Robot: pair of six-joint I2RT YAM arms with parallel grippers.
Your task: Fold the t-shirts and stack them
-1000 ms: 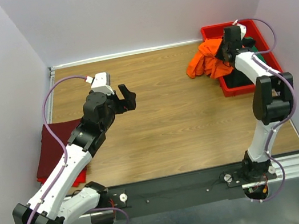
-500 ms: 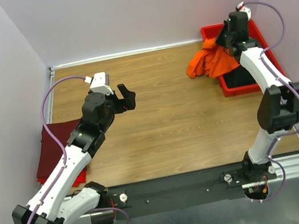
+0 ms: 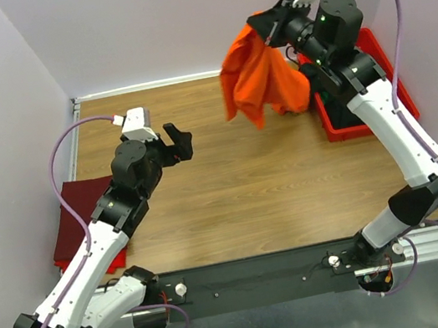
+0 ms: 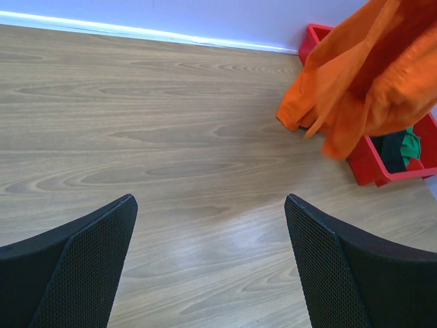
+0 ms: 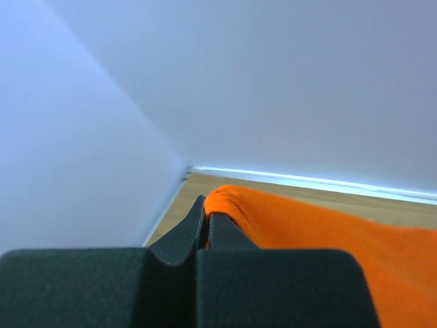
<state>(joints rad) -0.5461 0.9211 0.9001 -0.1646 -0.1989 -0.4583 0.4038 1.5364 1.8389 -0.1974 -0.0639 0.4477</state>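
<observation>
My right gripper (image 3: pixel 265 27) is shut on the bright orange t-shirt (image 3: pixel 255 79) and holds it high above the table's back right, the cloth hanging down in folds. The pinched orange edge shows in the right wrist view (image 5: pixel 273 219), and the shirt also shows in the left wrist view (image 4: pixel 369 75). My left gripper (image 3: pixel 183 140) is open and empty above the table's left middle; its fingers (image 4: pixel 75 266) frame bare wood. A folded maroon t-shirt (image 3: pixel 72 220) lies at the left edge, partly under my left arm. Green and black cloth (image 4: pixel 401 149) lies in the red tray.
The rigid red plastic tray (image 3: pixel 337 128) stands at the back right, against the right wall. White walls close the table at the back and both sides. The wooden table (image 3: pixel 249 192) stretches between the two arms.
My right gripper has lifted the orange t-shirt up off the tray and swung it left, high above the table. My left arm has shifted slightly.
</observation>
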